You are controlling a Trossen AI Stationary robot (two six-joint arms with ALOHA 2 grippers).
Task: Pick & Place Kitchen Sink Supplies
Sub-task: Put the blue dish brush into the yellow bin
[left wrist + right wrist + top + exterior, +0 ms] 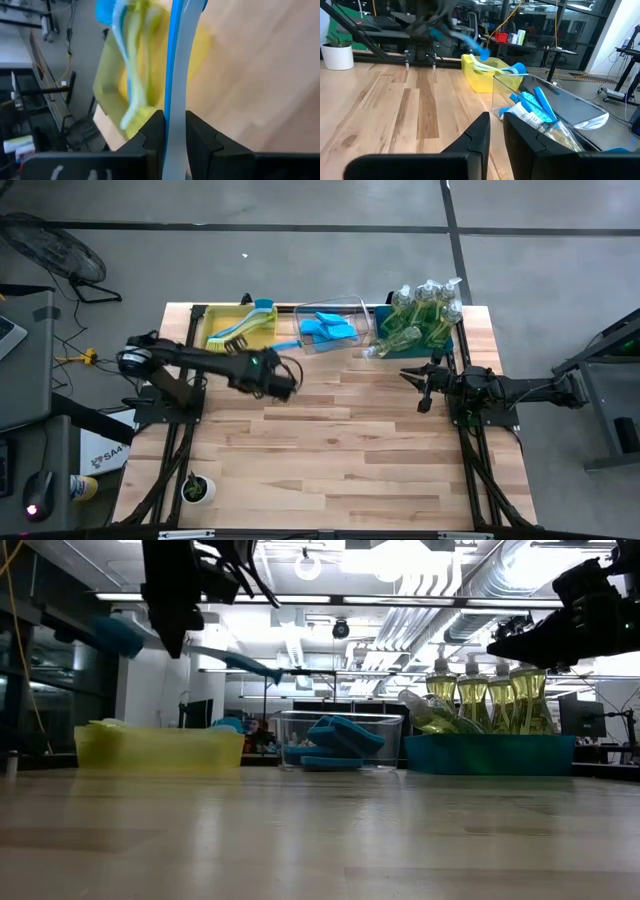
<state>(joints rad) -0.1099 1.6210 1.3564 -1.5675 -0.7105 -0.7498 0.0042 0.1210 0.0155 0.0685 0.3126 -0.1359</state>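
Carrying a blue dish brush (175,65) above the surface (340,450), the left claw (173,131) is clenched on the handle, which keeps the head clear of the wood for transfer toward the yellow bin (235,328) (which already holds brushes). Sponges (327,330) lie in the clear bin (345,305); soap bottles (425,315) stand in the teal bin (490,754). The right claw (424,385) waits beside that bin, nearly closed and empty.
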